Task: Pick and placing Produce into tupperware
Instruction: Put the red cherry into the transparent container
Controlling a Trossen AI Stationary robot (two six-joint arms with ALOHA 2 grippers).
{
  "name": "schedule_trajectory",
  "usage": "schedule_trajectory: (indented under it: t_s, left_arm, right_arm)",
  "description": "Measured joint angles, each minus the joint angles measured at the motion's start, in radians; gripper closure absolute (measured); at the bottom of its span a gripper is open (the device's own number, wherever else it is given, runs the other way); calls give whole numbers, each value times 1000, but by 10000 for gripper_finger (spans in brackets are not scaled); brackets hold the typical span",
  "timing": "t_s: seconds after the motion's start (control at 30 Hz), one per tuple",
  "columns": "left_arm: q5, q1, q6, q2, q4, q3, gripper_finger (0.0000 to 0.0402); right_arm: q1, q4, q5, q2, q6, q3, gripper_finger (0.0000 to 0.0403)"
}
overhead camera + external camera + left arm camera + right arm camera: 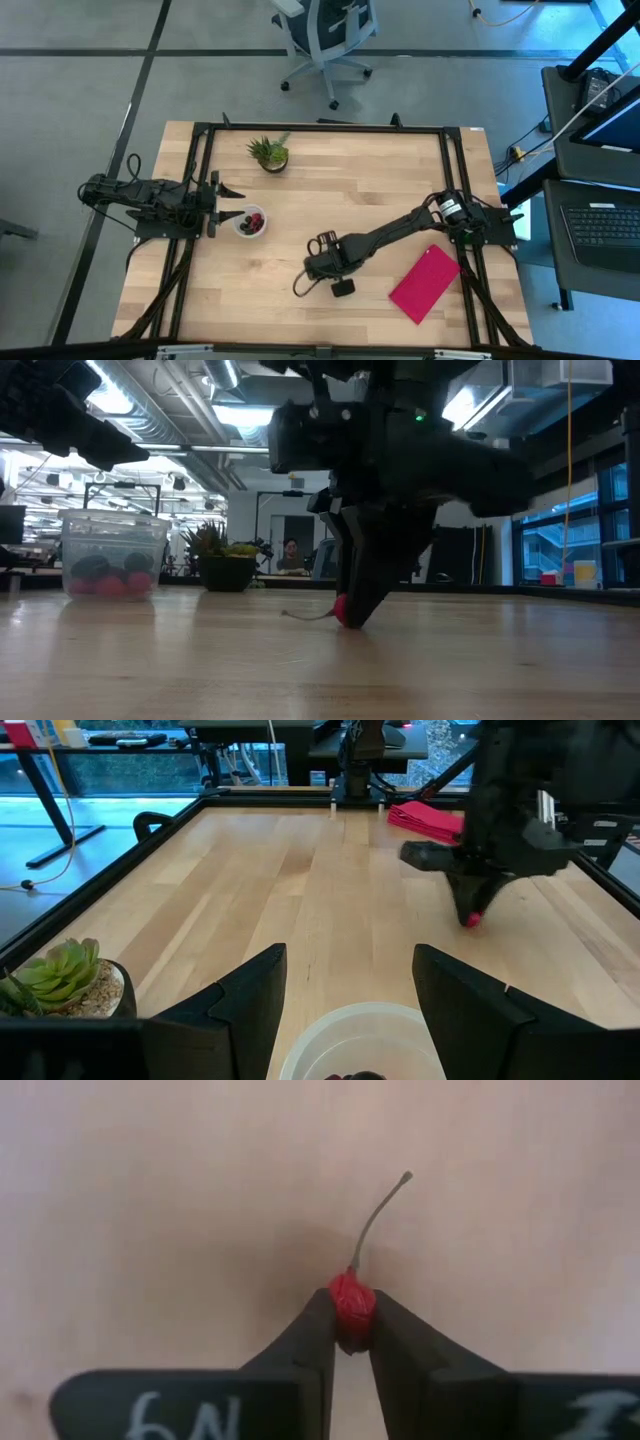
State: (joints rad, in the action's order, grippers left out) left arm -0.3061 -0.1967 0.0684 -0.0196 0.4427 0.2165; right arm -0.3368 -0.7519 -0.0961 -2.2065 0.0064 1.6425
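Note:
A bright red berry [351, 1302] with a thin stem sits between the fingertips of my right gripper [351, 1342], which is shut on it near the middle of the table [322, 268]. The low view shows that gripper [356, 612] pointing down at the tabletop. The tupperware [250, 222], a small translucent round cup, stands on its base on the left and holds red and dark berries [108, 578]. My left gripper [350, 970] is open just left of the cup [362, 1038], well above it, with a finger standing off each side. My right gripper pinches the red berry's body [351, 1315] between its two fingertips, only at their free ends. The fingers come from above, pointing down. The berry [342, 610] is at the tabletop, and its stem [305, 616] trails out along the wood.
A green spiky potted plant [270, 153] stands near the far edge, beyond the cup. A flat pink-red rectangular piece [425, 283] lies on the near right. A black frame [320, 128] runs around the table. Bare wood lies between the cup and my right gripper.

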Motion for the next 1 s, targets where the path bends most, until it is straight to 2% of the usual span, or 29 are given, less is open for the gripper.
schedule_trajectory:
  t_s: [0.4,0.7,0.87,1.0]
  left_arm:
    - [0,0,0,0,0,0,190]
    - [0,0,0,0,0,0,190]
    - [0,0,0,0,0,0,190]
    - [0,0,0,0,0,0,190]
  right_arm:
    - [118,-13,4,11,-64,172,351]
    - [133,24,11,11,-95,180,352]
    - [147,90,11,11,-142,180,352]
    - [167,238,12,11,-226,181,352]
